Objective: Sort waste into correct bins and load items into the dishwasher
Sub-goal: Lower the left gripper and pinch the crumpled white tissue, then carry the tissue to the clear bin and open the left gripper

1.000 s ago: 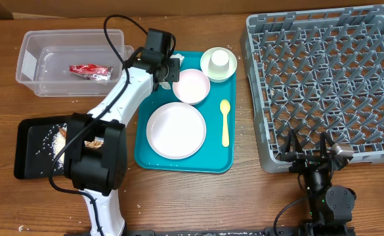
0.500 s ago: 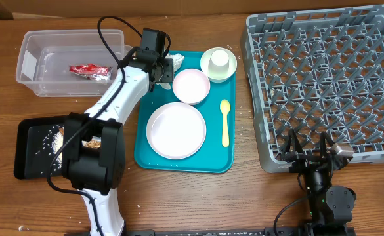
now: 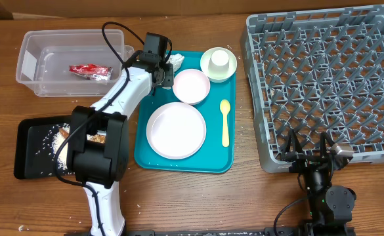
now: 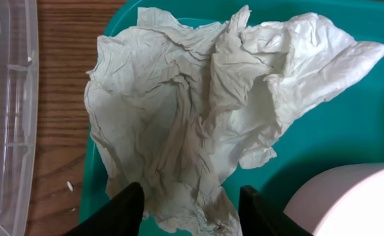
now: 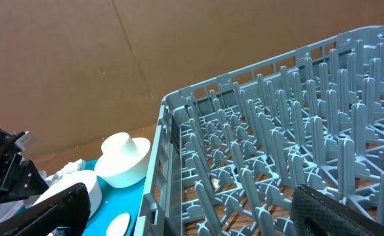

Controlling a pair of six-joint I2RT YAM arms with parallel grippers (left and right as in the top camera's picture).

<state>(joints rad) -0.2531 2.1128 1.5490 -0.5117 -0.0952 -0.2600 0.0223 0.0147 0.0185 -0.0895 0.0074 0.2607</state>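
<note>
Napkin pickup is in hand: left gripper (image 4: 192, 195), half-open, straddles the crumpled napkin (image 4: 198, 98) unclamped; next it must pinch, lift and carry toward the clear tub (image 3: 70, 33).

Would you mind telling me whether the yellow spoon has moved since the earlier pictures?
No. The yellow spoon lies at the same spot on the teal tray, just right of the pink plate.

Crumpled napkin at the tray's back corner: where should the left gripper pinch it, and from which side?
Pinch the bunched folds at the near edge of the napkin, between the fingers of the left gripper, coming straight down. It lies puffed up on the teal tray, and the pink bowl close beside it may crowd a sideways approach.
</note>
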